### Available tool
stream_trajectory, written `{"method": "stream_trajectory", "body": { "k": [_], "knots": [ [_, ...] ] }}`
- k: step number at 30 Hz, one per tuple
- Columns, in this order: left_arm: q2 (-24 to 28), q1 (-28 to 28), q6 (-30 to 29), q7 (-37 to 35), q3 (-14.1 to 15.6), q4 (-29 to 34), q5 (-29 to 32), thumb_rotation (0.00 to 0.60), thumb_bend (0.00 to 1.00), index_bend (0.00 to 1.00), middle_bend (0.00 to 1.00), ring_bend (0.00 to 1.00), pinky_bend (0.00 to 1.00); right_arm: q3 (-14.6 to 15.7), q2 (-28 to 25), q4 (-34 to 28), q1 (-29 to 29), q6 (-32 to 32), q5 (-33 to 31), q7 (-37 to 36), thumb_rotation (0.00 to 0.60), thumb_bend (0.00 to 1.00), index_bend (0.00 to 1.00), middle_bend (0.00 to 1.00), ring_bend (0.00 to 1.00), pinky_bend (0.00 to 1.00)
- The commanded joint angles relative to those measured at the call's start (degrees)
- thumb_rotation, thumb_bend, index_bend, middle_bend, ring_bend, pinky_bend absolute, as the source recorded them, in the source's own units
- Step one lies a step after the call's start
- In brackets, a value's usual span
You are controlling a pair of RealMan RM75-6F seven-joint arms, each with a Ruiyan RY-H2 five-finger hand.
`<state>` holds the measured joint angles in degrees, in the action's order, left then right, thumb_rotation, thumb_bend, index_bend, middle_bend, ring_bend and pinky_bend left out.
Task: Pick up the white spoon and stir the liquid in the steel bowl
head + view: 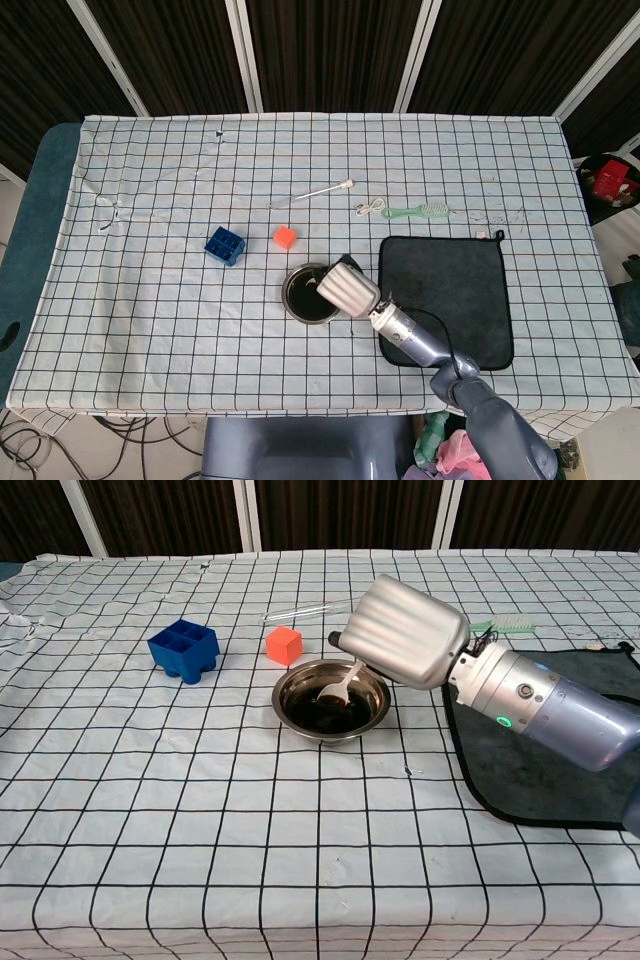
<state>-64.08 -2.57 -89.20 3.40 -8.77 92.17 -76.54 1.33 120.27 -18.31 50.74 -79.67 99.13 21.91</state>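
White spoon (338, 685) is already up and grasped in the right hand (408, 633), its scoop dipped in the dark liquid of the steel bowl (330, 703); stirring appears underway, more turns likely left. The left hand is out of sight. An orange cube (284, 644) and blue tray (184, 650) sit near, not obstructing.

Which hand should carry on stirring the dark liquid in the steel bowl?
The right hand: it holds the white spoon, whose tip sits in the round steel bowl. The left hand shows in neither view.
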Motion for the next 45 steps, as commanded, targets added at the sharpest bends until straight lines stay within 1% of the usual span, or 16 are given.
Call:
{"method": "stream_trajectory", "body": {
  "k": [1, 11, 25, 35, 38, 45],
  "knots": [
    [-0.01, 0.0, -0.02, 0.02, 0.0, 0.02, 0.0, 0.6, 0.22, 0.1, 0.01, 0.0, 0.02, 0.37, -0.49, -0.47, -0.44, -0.42, 0.18, 0.22, 0.6, 0.38, 0.7, 0.9, 1.0, 1.0],
    [-0.09, -0.01, -0.02, 0.21, -0.03, 0.05, 0.09, 0.6, 0.22, 0.1, 0.01, 0.0, 0.02, 1.92, -2.92, -4.25, -2.06, -2.66, 1.39, 1.04, 0.6, 0.38, 0.71, 0.9, 1.0, 1.0],
    [-0.13, 0.02, -0.02, 0.5, -0.06, 0.25, 0.28, 0.6, 0.22, 0.1, 0.01, 0.0, 0.02, 2.8, -5.3, -10.19, -3.14, -4.34, 2.66, 2.46, 0.6, 0.38, 0.71, 0.91, 1.0, 1.0],
    [-0.02, 0.03, 0.06, 0.43, -0.02, 0.31, 0.28, 0.6, 0.22, 0.1, 0.01, 0.0, 0.02, 2.52, -5.62, -13.96, -2.8, -4.3, 3.42, 3.99, 0.6, 0.38, 0.71, 0.91, 1.0, 1.0],
    [-0.01, 0.03, 0.1, 0.46, -0.03, 0.3, 0.35, 0.6, 0.22, 0.1, 0.01, 0.0, 0.02, 2.0, -5.14, -14.73, -2.38, -3.98, 3.44, 4.08, 0.6, 0.38, 0.71, 0.91, 1.0, 1.0],
    [-0.07, 0.0, 0.11, 0.59, -0.07, 0.3, 0.44, 0.6, 0.22, 0.1, 0.01, 0.0, 0.02, 0.33, -3.42, -13.39, -1.21, -2.31, 2.69, 3.67, 0.6, 0.38, 0.71, 0.91, 1.0, 1.0]
  ]
}}
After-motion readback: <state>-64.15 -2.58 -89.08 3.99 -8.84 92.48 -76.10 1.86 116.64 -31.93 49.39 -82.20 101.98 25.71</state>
